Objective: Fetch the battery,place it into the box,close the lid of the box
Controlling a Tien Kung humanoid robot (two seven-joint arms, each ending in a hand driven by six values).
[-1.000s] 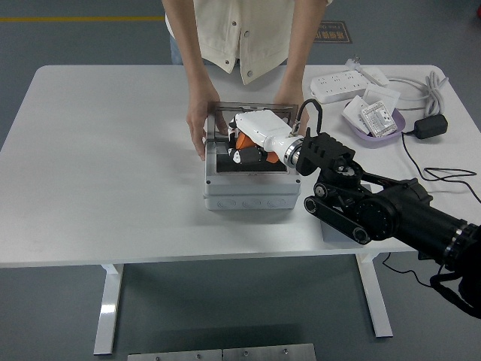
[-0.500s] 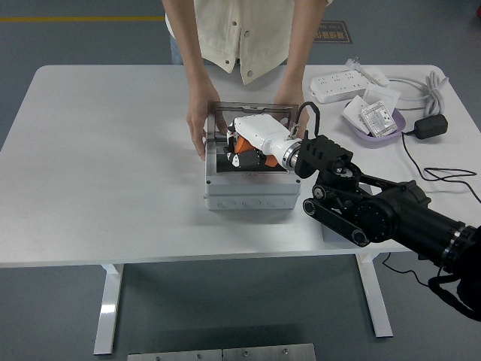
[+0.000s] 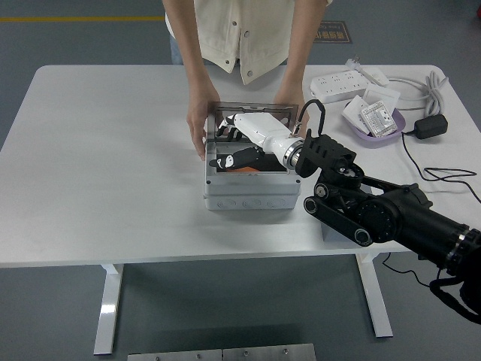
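Fingers [image 3: 229,134] of the right hand [image 3: 252,139] hang spread and released inside the open box [image 3: 246,192]; the orange battery [image 3: 242,168] lies within, while a person's hands [image 3: 197,131] steady the box.

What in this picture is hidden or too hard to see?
All in the head view:
- Inside of the grey box: mostly covered by the right robot hand; an orange patch shows, but not clearly what it is.
- Person: cut off above the chest by the top edge.
- Items in the purple dish: too small to identify.
- Left arm: out of view.
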